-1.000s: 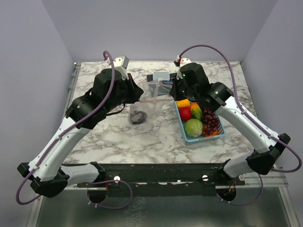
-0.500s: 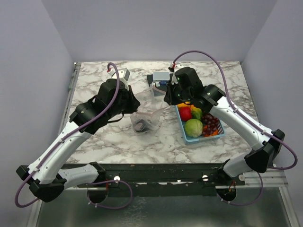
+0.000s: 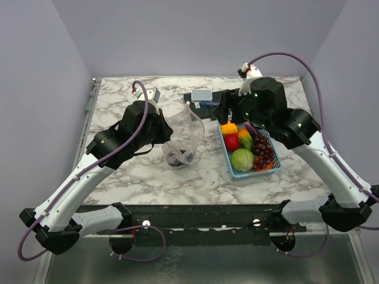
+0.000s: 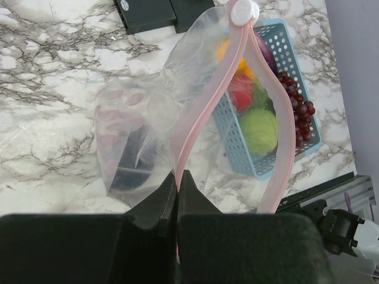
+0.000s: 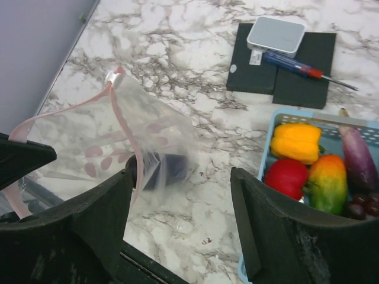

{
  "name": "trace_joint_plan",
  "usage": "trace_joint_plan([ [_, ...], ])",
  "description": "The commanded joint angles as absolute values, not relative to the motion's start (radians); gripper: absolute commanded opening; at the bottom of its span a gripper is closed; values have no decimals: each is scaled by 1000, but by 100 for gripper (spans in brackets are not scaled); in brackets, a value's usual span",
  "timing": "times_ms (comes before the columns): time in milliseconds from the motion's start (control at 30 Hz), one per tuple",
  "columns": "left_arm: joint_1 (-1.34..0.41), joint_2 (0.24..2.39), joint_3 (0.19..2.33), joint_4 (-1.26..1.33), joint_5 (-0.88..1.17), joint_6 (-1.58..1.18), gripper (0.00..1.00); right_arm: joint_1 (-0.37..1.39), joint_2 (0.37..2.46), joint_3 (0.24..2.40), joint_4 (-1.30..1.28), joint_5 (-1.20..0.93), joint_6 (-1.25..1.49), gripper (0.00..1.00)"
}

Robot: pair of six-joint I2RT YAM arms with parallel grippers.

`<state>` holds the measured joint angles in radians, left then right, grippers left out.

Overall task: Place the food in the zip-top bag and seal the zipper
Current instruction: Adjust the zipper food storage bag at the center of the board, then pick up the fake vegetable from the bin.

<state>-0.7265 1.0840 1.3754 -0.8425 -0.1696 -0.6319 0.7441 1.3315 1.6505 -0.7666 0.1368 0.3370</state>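
Right claw released, wide open; left claw pinches zipper.

White marble-pattern table, grey veins. Plain lavender walls close it in on three sides. Black rail along near edge, grey metal sheet below. Light even.

The right end effector has opened, released the zip-top bag and pulled back.
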Motion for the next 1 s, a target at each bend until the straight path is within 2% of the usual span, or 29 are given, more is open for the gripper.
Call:
trace_joint_plan([
  [0, -722, 1058, 1377, -836, -193, -646, 0, 740, 1262, 1642, -865, 276, 323, 75],
  [167, -722, 1057, 1387, -822, -177, -646, 0, 738, 1202, 1553, -904, 375, 343, 82],
  [433, -721, 1048, 1388, -820, -184, -641, 0, 717, 1139, 1350, -950, 425, 429, 87],
  [600, -722, 1049, 1382, -817, -178, -638, 0, 699, 1123, 1196, -924, 389, 483, 99],
  [967, -722, 1034, 1361, -812, -175, -641, 0, 612, 1160, 992, -811, 299, 545, 100],
])
